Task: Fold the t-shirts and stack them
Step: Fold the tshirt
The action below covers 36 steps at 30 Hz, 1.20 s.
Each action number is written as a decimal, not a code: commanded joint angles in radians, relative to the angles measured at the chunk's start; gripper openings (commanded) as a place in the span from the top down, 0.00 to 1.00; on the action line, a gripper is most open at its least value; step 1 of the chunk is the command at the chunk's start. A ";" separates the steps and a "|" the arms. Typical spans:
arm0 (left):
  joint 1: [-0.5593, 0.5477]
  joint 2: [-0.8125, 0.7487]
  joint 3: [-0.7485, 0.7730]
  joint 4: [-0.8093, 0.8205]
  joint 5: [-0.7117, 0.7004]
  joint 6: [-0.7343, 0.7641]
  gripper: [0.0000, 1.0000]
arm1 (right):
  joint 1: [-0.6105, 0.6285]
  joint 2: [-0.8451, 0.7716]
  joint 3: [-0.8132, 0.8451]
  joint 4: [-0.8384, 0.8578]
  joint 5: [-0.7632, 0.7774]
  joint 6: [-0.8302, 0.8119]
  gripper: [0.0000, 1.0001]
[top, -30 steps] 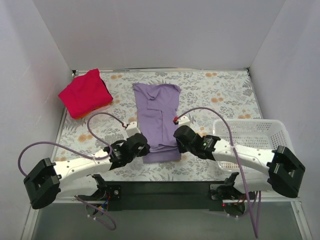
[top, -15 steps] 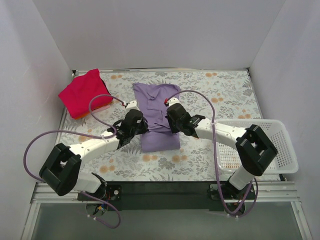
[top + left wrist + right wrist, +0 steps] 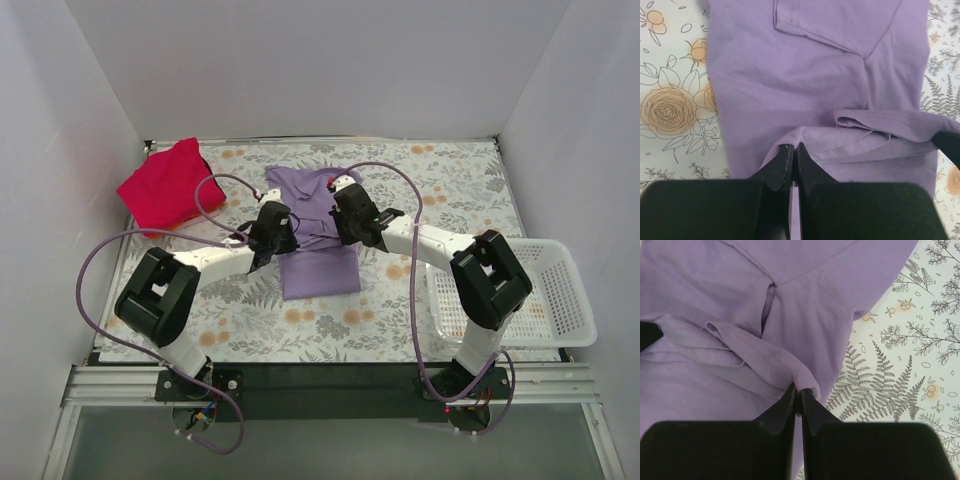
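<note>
Lavender t-shirt lies mid-frame on the floral table, sleeves tucked in. Left gripper jaws are pinched tight on one corner of its hem. Right gripper jaws are clamped on the other corner, both over the shirt's middle. Red t-shirt sits upper left, looks folded. Step looks like a bottom-to-middle fold. To do it well: carry both corners level and together toward the top of frame, hem taut, lay the edge square across the shirt's middle, then let go.

Left gripper, right gripper, both low over lavender t-shirt, red t-shirt left of them, mesh basket to right
</note>
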 commanded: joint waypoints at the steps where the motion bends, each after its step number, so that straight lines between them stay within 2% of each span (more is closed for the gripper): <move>1: 0.014 0.035 0.055 0.015 -0.010 0.028 1.00 | -0.024 0.034 0.063 0.022 -0.030 -0.031 0.99; 2: 0.017 0.041 0.072 0.014 -0.013 0.028 1.00 | -0.034 0.042 0.072 0.022 -0.035 -0.033 0.99; 3: 0.020 0.050 0.083 0.013 -0.011 0.023 0.95 | -0.042 0.056 0.097 0.018 -0.044 -0.034 0.99; 4: 0.026 0.061 0.092 0.011 -0.011 0.022 0.82 | -0.047 0.065 0.112 0.012 -0.055 -0.033 0.94; 5: 0.029 0.066 0.104 0.008 -0.026 0.019 0.53 | -0.056 0.073 0.131 0.003 -0.056 -0.033 0.86; 6: 0.031 0.069 0.132 0.002 -0.042 0.015 0.44 | -0.060 0.074 0.146 0.002 -0.056 -0.034 0.75; 7: 0.036 0.072 0.149 -0.011 -0.055 0.011 0.37 | -0.065 0.074 0.178 -0.001 -0.049 -0.036 0.54; 8: 0.039 0.072 0.166 -0.013 -0.072 0.011 0.21 | -0.077 0.074 0.195 -0.012 -0.044 -0.036 0.43; 10: 0.058 0.068 0.216 -0.059 -0.102 0.011 0.14 | -0.088 0.065 0.244 -0.032 -0.032 -0.041 0.28; 12: 0.069 0.064 0.244 -0.076 -0.112 0.011 0.12 | -0.099 0.042 0.253 -0.054 -0.012 -0.047 0.21; 14: 0.069 0.041 0.244 -0.075 -0.119 0.015 0.12 | -0.100 -0.001 0.223 -0.054 0.011 -0.056 0.19; 18: 0.048 0.006 0.155 0.005 -0.069 0.022 0.10 | -0.097 -0.073 0.099 -0.029 -0.023 -0.033 0.20; 23: 0.019 -0.003 0.017 -0.007 -0.077 -0.009 0.10 | -0.096 -0.152 -0.081 0.032 -0.093 0.018 0.22; 28: 0.016 -0.109 -0.104 -0.007 -0.074 -0.032 0.10 | -0.088 -0.271 -0.271 0.086 -0.134 0.067 0.23; 36: 0.002 -0.184 -0.219 -0.039 -0.008 -0.072 0.10 | -0.070 -0.335 -0.420 0.133 -0.243 0.102 0.26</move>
